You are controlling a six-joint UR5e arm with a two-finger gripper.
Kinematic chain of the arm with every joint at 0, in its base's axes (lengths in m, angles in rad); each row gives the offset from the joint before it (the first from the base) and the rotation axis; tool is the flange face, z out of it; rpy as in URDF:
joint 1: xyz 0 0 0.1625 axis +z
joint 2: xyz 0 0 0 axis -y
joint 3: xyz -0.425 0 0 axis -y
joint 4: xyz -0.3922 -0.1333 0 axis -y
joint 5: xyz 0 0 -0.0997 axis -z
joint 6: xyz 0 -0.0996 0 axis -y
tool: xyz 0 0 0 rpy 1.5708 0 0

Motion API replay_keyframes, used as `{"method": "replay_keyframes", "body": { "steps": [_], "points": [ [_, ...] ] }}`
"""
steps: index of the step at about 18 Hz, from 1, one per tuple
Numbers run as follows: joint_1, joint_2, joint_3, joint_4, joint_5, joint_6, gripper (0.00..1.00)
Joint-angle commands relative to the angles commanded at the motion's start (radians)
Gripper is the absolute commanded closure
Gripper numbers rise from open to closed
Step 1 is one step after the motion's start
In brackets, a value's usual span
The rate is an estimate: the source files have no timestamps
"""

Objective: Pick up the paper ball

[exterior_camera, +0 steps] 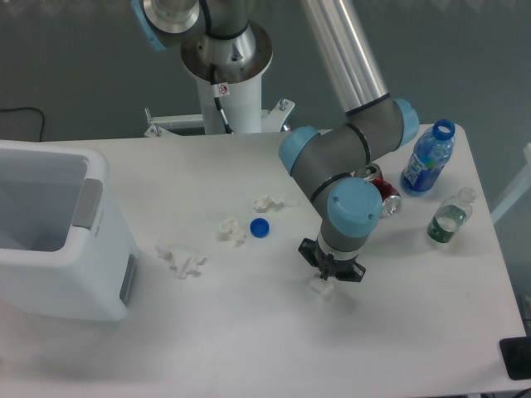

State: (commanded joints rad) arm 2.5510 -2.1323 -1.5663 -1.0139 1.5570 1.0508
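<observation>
The paper ball (319,288) is a small, compact white wad on the table, about the size of the blue bottle cap (260,226). It sticks out at the lower left from under my gripper (330,276). The gripper points straight down and sits right over the ball, close to the table. Its dark body hides the fingers, so I cannot tell how the jaws stand or whether they touch the ball.
A wide sprawling white wad (181,259), a medium wad (231,230) beside the cap and a flat elongated wad (274,201) lie left of the gripper. A white bin (91,249) stands at the left. A red can (383,192), a blue bottle (428,159) and a clear bottle (449,217) stand at the right.
</observation>
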Motion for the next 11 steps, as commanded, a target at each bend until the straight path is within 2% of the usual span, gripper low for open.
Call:
{"method": "replay_keyframes", "body": {
  "steps": [5,9,11],
  "points": [
    [0.002,0.032,0.041,-0.009,0.005,-0.005,1.0],
    [0.002,0.078,0.048,-0.06,0.005,-0.017,1.0],
    [-0.002,0.107,0.048,-0.066,0.003,-0.021,1.0]
  ]
}}
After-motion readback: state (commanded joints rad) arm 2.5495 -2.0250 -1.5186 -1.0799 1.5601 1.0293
